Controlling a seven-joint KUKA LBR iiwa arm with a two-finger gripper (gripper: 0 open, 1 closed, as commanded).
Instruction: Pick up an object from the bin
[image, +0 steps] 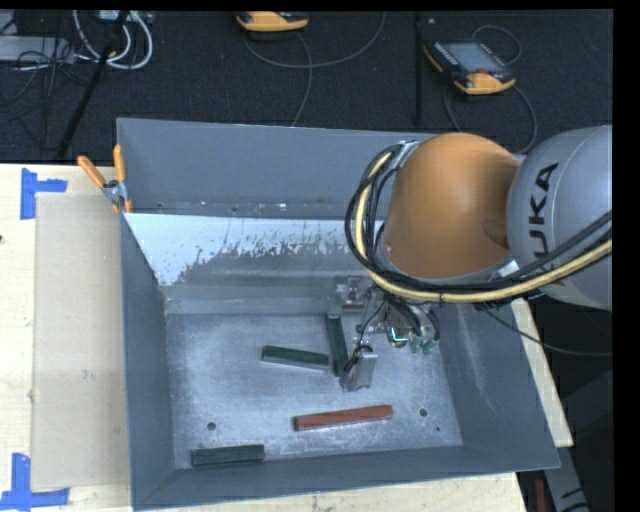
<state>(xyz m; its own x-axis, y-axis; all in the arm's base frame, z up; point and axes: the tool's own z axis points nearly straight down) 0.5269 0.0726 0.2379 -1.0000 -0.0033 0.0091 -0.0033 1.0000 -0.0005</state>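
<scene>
Hanging low, the pincer (354, 374) sits beside a slanted dark green bar (336, 342).

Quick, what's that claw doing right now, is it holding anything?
Gripper: cannot be told whether open or closed; it is down beside a dark green bar.

Probably a robotics lab: a KUKA arm (560, 215) over a grey metal bin (150, 340), loose cables (125, 45) on dark flooring (300, 95) beyond the gripper (355, 373).
</scene>
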